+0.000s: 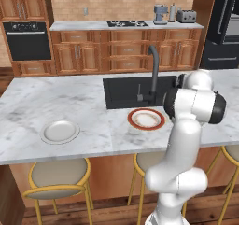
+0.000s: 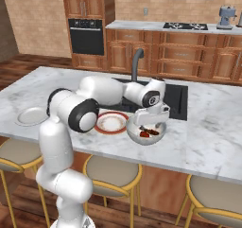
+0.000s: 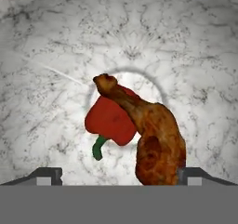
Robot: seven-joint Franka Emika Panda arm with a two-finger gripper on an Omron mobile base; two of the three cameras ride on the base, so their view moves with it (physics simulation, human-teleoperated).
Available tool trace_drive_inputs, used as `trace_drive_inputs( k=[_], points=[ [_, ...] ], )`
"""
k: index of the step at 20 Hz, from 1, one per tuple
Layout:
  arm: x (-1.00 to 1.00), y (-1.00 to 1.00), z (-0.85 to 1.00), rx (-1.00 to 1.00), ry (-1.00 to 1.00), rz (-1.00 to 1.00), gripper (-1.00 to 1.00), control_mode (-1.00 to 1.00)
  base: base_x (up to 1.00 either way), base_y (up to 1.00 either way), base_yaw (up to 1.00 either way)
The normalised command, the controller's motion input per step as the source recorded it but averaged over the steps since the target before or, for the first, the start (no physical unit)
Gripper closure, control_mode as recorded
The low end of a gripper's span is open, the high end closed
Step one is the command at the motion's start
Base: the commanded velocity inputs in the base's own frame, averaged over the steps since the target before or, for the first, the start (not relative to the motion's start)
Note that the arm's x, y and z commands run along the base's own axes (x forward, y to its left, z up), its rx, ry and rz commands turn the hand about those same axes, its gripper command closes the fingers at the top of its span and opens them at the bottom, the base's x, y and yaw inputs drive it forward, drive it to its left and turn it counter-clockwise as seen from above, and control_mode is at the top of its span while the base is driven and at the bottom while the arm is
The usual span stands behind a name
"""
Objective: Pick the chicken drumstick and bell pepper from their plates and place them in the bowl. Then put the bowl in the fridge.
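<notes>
- The chicken drumstick (image 3: pixel 151 135) lies in the bowl (image 2: pixel 146 133), leaning across the bell pepper (image 3: pixel 110 121), thick end toward my hand.
- My jaws (image 2: pixel 149 124) hang spread above the bowl, gripping nothing.
- The bowl sits on the marble tabletop (image 2: pixel 212 123), just right of the orange-rimmed plate (image 2: pixel 110 123), near the black sink (image 1: pixel 133 91).
- The plain plate (image 1: pixel 59 131) lies bare, well apart to the left.

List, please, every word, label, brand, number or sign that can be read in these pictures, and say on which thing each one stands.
None can be read.
The black wall oven has small knob marks on its control panel, too blurred to read.
The deep white-grey bowl, the brown chicken drumstick, the red bell pepper and the orange-rimmed plate bear no text.
</notes>
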Motion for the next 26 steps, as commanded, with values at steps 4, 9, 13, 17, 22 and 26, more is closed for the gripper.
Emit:
trace_drive_inputs(
  k=[4, 9, 13, 17, 22, 26],
  points=[
    [-0.41, 0.25, 0.31, 0.00, -0.22, 0.00, -1.00, -1.00, 0.00, 0.00, 0.00],
    [-0.45, 0.31, 0.28, -0.01, -0.18, 0.00, -1.00, -1.00, 0.00, 0.00, 0.00],
    [-0.37, 0.50, 0.14, -0.08, 0.00, -0.10, -1.00, -1.00, 0.00, 0.00, 0.00],
    [-0.09, 0.62, 0.09, -0.13, 0.11, -0.08, -1.00, -1.00, 0.00, 0.00, 0.00],
    [0.00, 0.39, 0.19, -0.13, 0.13, 0.00, -1.00, -1.00, 0.00, 0.00, 0.00],
    [0.00, 0.19, 0.00, -0.12, 0.03, -0.03, -1.00, -1.00, 0.00, 0.00, 0.00]
  ],
)
